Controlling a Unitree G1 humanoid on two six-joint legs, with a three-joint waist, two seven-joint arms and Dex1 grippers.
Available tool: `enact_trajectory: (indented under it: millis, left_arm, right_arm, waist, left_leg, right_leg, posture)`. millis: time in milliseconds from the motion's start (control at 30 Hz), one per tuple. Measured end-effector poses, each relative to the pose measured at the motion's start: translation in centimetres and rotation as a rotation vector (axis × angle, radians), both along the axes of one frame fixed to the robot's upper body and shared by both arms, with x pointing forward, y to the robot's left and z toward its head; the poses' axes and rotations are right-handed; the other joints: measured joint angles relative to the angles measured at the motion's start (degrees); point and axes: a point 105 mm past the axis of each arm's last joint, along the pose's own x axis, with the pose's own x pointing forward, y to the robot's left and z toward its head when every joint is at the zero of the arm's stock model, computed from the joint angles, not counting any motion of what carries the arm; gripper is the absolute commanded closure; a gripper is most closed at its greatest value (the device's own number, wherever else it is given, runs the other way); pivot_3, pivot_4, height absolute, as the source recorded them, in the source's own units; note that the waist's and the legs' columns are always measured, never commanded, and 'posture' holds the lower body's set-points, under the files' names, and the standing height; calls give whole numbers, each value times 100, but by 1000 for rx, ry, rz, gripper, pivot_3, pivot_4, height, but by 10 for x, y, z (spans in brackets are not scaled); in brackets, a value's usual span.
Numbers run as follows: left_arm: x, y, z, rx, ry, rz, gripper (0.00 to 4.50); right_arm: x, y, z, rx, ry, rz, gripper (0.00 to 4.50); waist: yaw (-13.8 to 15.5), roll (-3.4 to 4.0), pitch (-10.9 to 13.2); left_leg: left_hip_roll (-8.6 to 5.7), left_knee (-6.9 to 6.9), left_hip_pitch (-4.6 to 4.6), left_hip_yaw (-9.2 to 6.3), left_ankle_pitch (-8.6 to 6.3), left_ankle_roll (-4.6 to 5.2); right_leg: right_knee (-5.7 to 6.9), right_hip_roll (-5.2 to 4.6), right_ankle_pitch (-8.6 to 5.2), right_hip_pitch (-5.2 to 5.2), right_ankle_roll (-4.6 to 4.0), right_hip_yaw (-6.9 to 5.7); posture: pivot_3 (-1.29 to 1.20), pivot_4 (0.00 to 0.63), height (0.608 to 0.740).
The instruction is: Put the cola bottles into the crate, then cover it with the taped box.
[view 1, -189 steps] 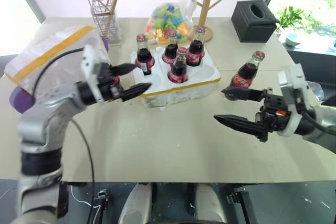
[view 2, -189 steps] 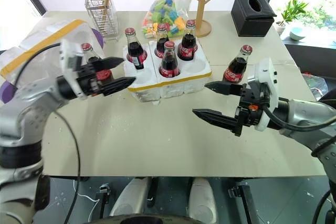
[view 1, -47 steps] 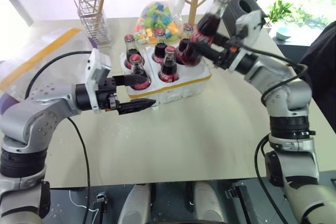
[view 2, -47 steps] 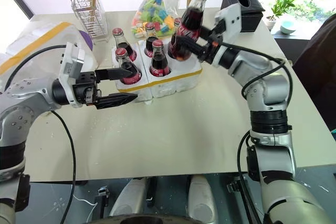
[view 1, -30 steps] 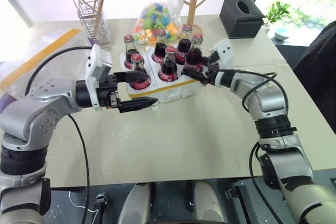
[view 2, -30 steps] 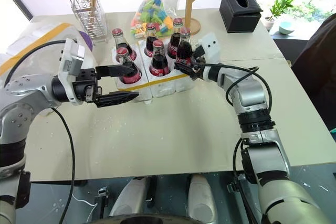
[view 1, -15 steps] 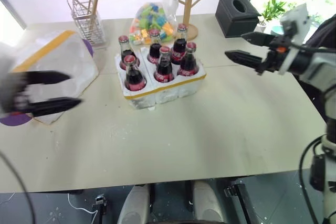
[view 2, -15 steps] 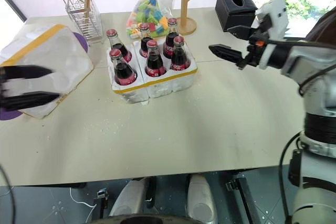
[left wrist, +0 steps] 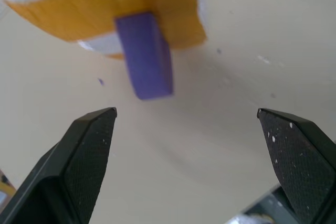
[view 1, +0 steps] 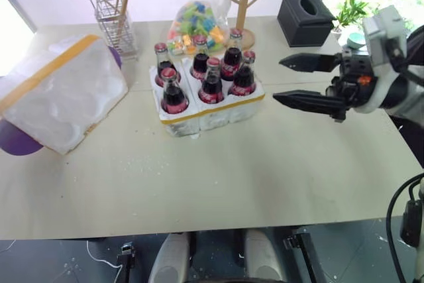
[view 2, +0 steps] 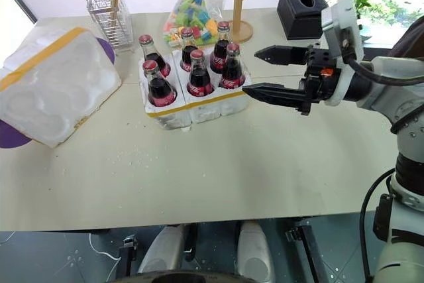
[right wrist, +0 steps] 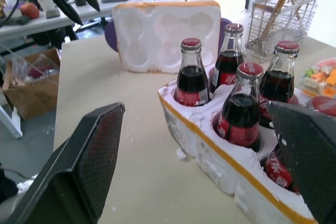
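The large white styrofoam box with yellow tape [view 1: 56, 94] lies at nine o'clock on the table. The low white foam crate [view 1: 212, 107], holding six red-capped cola bottles [view 1: 213, 81], sits at nine o'clock from the empty, wide-open right gripper [view 1: 286, 80]. The left gripper [left wrist: 184, 150] gapes empty.

The right claw [view 2: 265, 71] reaches in from the right, held level and pointing left, its two black fingers [view 2: 275, 95] spread wide and empty. The left claw [left wrist: 186, 156] also stands wide open, holding nothing.
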Motion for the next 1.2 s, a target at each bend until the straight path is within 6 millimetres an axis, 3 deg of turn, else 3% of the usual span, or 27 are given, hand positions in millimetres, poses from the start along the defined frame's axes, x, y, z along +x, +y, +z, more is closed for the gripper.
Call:
enact_trajectory:
  millis: [167,267,467,567,733,800,967,1100,1200]
  left_arm:
    - [42,-8,-29,-26,47,-2,0]
    - [52,-11,-41,-30,104,14,0]
    - [64,-14,-48,-19,131,35,0]
    - [66,-16,-51,-33,130,38,871]
    - [66,-18,-50,-51,136,34,3433]
    - [66,-18,-50,-51,135,34,4169]
    - [73,-16,-45,2,61,20,4184]
    - [98,-19,-24,105,-163,-3,4184]
    - [124,-36,4,158,-395,-50,4184]
  right_arm:
    - [1,-2,-4,3,11,-20,56]
    - [-1,-2,-5,-3,8,-29,56]
    - [-6,-4,-5,-5,6,-54,56]
    - [-8,-3,-6,-6,7,-54,0]
    - [-10,-3,-6,-5,3,-63,0]
    - [-9,-4,-7,-3,6,-73,0]
    - [-10,-3,-9,3,26,-62,0]
    - [-12,-7,-14,-25,56,-71,0]
    - [-8,-9,-14,-28,41,-114,0]
  waist:
    - [-7,-16,-2]
    - [-54,-52,-4]
    - [-43,-57,-4]
    - [-33,-58,-3]
    - [-36,-60,-4]
    - [-34,-60,-4]
    - [-33,-62,-4]
    - [-10,-68,-6]
    - [-5,-74,-8]
  left_leg:
    - [-28,26,10,8,3,4]
    - [-28,35,13,8,3,5]
    - [-23,33,13,6,2,4]
    - [-23,34,12,5,2,4]
    - [-24,36,12,5,2,4]
    - [-24,36,12,5,2,4]
    - [-21,37,12,4,2,4]
    - [-6,42,11,3,3,4]
    - [-6,48,9,3,3,4]
  right_leg:
    - [59,1,22,1,40,5]
    - [69,0,22,0,41,8]
    - [67,-2,19,-3,43,10]
    - [67,-4,19,-3,43,10]
    - [67,-7,19,-2,43,11]
    - [68,-7,19,-2,43,10]
    - [68,-7,19,-2,43,10]
    - [69,-8,20,0,43,9]
    - [69,-8,21,1,44,9]
  posture:
    - [0,150,740]
    - [0,150,740]
    - [0,150,740]
    - [0,150,740]
    - [0,150,740]
    - [0,150,740]
    - [0,150,740]
    - [0,150,740]
    - [0,150,740]
